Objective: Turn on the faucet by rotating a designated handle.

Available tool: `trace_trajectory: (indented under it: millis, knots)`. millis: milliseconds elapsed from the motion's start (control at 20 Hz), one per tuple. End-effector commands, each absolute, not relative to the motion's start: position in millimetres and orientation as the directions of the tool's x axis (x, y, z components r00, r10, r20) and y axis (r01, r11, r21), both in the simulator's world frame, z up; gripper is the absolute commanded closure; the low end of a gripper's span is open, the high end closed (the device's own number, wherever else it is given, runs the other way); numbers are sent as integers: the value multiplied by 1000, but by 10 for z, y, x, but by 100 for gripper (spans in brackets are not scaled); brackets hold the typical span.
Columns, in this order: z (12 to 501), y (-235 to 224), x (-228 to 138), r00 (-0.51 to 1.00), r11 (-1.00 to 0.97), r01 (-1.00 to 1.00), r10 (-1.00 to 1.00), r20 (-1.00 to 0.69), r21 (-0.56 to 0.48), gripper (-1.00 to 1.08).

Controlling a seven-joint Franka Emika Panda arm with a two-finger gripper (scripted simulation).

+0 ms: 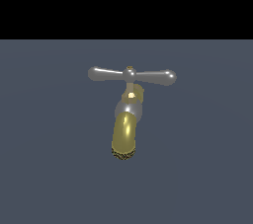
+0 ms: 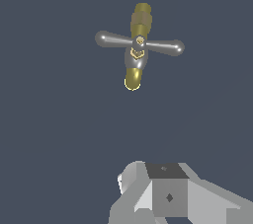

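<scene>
Looking at a small glossy faucet (image 1: pixel 127 114) with a silver rounded body and thick brass-gold spout, alone on a flat dark grey-blue floor (image 1: pixel 44 168).

From my wrist cam the slim silver T-crossbar handle (image 2: pixel 140 44) sits well ahead of the white blocky gripper (image 2: pixel 163 198), nothing touching it. Only the gripper's body shows, so I can't tell how far open the fingers are, or whether they've got hold of anything.
</scene>
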State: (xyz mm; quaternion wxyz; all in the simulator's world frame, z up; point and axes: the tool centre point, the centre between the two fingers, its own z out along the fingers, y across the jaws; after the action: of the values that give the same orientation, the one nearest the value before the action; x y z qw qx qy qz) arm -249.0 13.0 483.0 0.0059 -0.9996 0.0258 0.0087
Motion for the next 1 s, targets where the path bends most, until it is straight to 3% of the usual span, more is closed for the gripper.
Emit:
trace_trajectory:
  millis: [0, 950]
  knots:
    - [4790, 167, -2474, 997, -997, -74, -74, -18, -11, 108]
    - [4148, 709, -2084, 901, -901, -433, -433, -18, -8, 108]
